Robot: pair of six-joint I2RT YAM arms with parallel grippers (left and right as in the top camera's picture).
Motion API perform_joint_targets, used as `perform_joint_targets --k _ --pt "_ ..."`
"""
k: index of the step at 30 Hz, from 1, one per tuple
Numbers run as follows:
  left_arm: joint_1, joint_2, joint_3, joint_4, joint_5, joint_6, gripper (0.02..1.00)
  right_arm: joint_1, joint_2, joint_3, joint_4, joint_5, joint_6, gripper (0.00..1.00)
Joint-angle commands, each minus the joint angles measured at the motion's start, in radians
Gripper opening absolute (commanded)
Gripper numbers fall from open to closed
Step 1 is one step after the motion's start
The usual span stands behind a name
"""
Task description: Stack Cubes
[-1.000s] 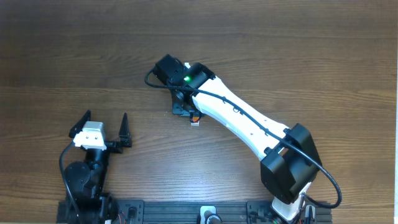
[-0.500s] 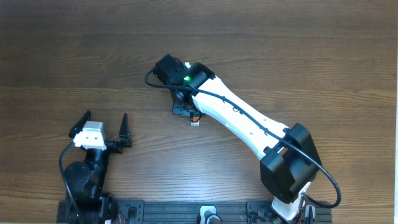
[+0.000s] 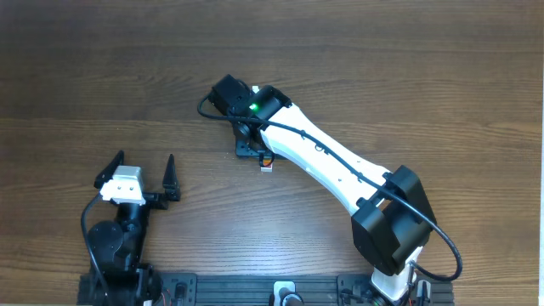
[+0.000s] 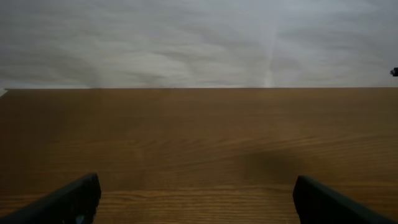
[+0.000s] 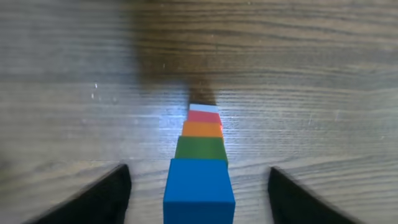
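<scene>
A stack of cubes (image 5: 199, 168) stands on the wooden table, seen from above in the right wrist view: blue (image 5: 199, 190) on top, then green (image 5: 200, 148), orange (image 5: 202, 129), red (image 5: 204, 116) and a white one (image 5: 204, 108) at the bottom. My right gripper (image 5: 199, 186) hangs above the stack, open, one finger on each side and clear of the blue cube. In the top view the right gripper (image 3: 249, 146) is near the table's middle, with a bit of the stack (image 3: 267, 163) showing beside the arm. My left gripper (image 3: 144, 172) is open near its base, holding nothing.
The wooden table (image 3: 408, 76) spreads bare around the stack. The left wrist view looks across the table (image 4: 199, 143) to a pale wall (image 4: 199, 43), with its fingers (image 4: 68, 202) wide apart.
The right arm's rear section has shifted a little to the left. Both grippers and the stack stay where they were.
</scene>
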Motion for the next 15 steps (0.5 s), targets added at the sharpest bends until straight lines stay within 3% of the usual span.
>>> perform_joint_targets --k 1,7,15 --pt "0.005 -0.008 -0.005 -0.002 0.017 0.015 1.0 -0.008 0.01 0.021 0.005 0.023 0.01 0.961" --pt "0.005 -0.008 -0.005 -0.002 0.017 0.015 1.0 -0.026 0.01 0.036 0.011 0.047 -0.006 0.991" --pt "0.005 -0.008 -0.005 -0.002 0.017 0.015 1.0 -0.121 -0.029 0.158 0.007 0.099 -0.16 0.991"
